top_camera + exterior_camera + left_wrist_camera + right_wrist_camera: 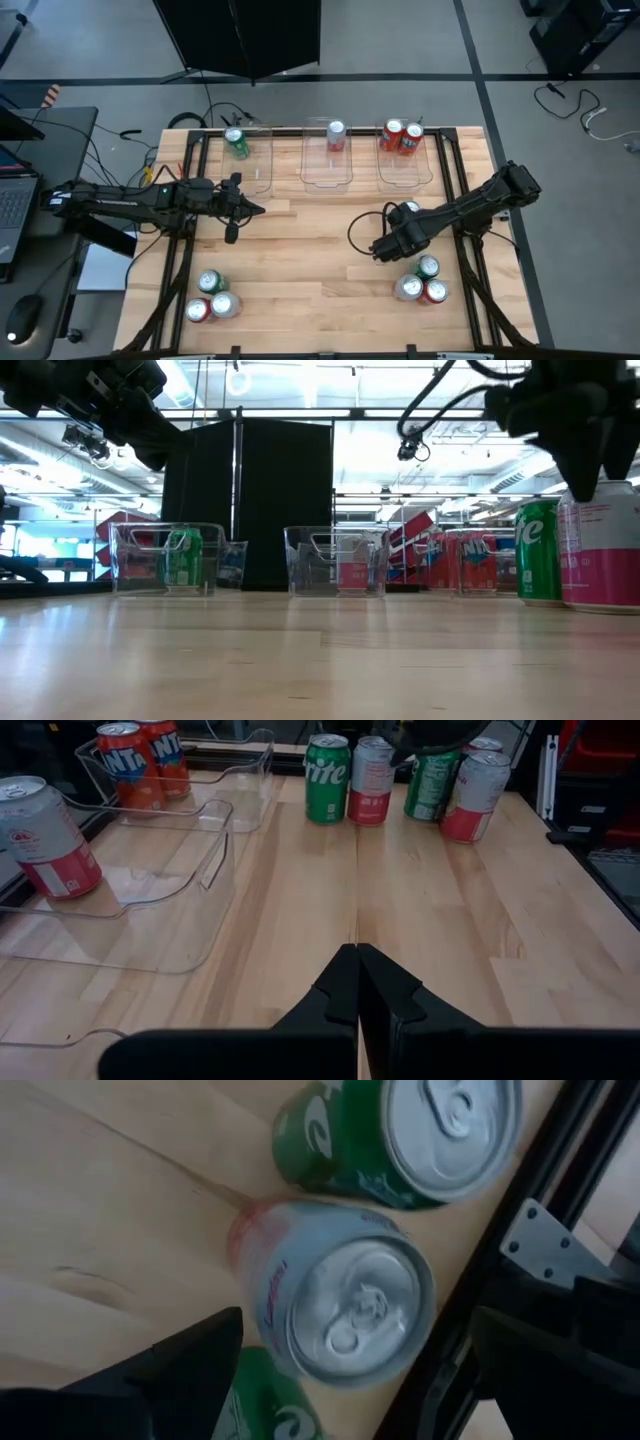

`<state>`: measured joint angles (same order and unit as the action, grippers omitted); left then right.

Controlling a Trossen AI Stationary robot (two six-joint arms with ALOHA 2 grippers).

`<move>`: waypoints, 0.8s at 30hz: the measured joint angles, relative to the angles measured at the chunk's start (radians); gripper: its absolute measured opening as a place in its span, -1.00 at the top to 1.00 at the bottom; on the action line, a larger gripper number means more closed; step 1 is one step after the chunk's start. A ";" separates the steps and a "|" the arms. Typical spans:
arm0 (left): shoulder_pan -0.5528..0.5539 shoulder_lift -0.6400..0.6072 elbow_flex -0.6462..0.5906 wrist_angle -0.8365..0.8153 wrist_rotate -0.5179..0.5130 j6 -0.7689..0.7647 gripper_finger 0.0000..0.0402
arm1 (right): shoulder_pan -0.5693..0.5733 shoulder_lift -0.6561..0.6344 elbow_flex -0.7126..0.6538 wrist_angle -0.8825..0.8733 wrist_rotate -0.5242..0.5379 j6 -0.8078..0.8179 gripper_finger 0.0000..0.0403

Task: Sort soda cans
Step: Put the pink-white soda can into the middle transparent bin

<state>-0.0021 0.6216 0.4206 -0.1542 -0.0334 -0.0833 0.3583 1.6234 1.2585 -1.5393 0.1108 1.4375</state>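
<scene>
Right hand (383, 250): fingers spread wide, empty, poised above a silver-white can (340, 1305) in the desk's (300, 260) near-right cluster, green cans (410, 1135) beside it. Left hand (258, 209): clenched, empty, over the desk's left-centre. Far bins: green can (236, 142) in the left, one pale can (336, 136), probably silver-white, in the middle, two red cans (401, 137) in the right. Near-left cluster (212, 298): three cans.
</scene>
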 joint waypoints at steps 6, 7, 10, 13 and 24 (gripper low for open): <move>0.000 0.000 0.000 -0.002 0.000 0.000 0.99 | -0.060 0.000 -0.023 0.025 -0.002 -0.082 -0.87; 0.000 0.000 0.000 -0.003 0.000 0.000 0.99 | -0.069 0.000 -0.027 0.028 -0.003 -0.098 -0.87; 0.000 0.000 0.000 -0.005 0.000 0.000 0.99 | -0.088 0.000 -0.039 0.035 -0.004 -0.123 -0.86; 0.000 0.000 0.000 -0.008 0.000 0.000 0.99 | -0.098 0.000 -0.059 0.093 -0.020 -0.157 -0.86; 0.000 0.000 0.000 -0.019 0.000 0.000 0.99 | -0.089 0.000 -0.128 0.332 -0.092 -0.204 -0.72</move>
<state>-0.0021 0.6212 0.4206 -0.1734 -0.0334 -0.0834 0.2688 1.6230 1.1305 -1.2072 0.0193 1.2332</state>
